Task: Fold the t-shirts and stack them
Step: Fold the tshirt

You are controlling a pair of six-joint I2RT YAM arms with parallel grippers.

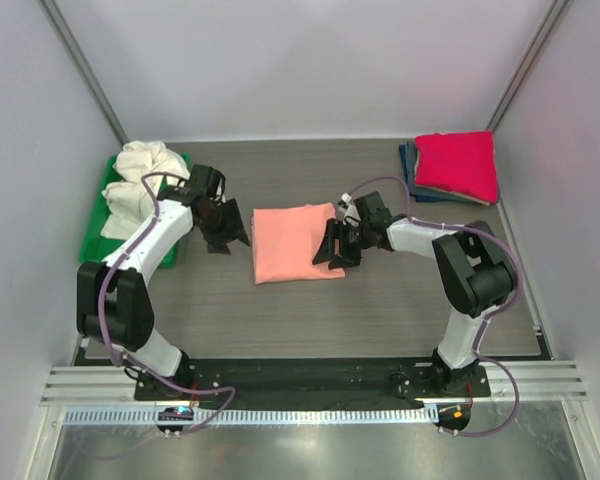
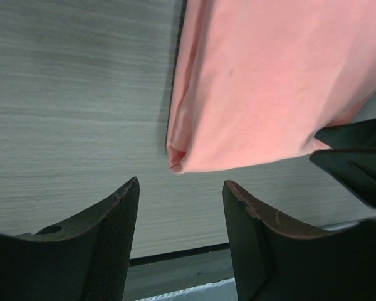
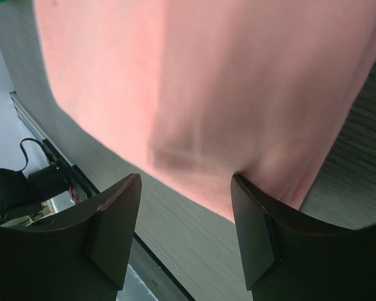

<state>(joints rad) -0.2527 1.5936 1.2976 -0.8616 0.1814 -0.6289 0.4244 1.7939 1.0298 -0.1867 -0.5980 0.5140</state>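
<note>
A salmon-pink t-shirt (image 1: 292,242) lies folded into a rectangle at the table's middle; it also shows in the left wrist view (image 2: 269,81) and the right wrist view (image 3: 207,81). My left gripper (image 1: 223,228) is open and empty, just left of the shirt's left edge. My right gripper (image 1: 337,248) is open at the shirt's right edge, one fingertip (image 3: 244,188) touching the cloth. A cream-white t-shirt (image 1: 140,185) lies crumpled at the far left. A magenta-red t-shirt (image 1: 458,163) lies folded on dark blue ones (image 1: 413,160) at the far right.
A green plastic tray (image 1: 93,232) under the cream shirt sits at the left wall. White walls close in the table on three sides. A metal rail (image 1: 280,385) runs along the near edge by the arm bases.
</note>
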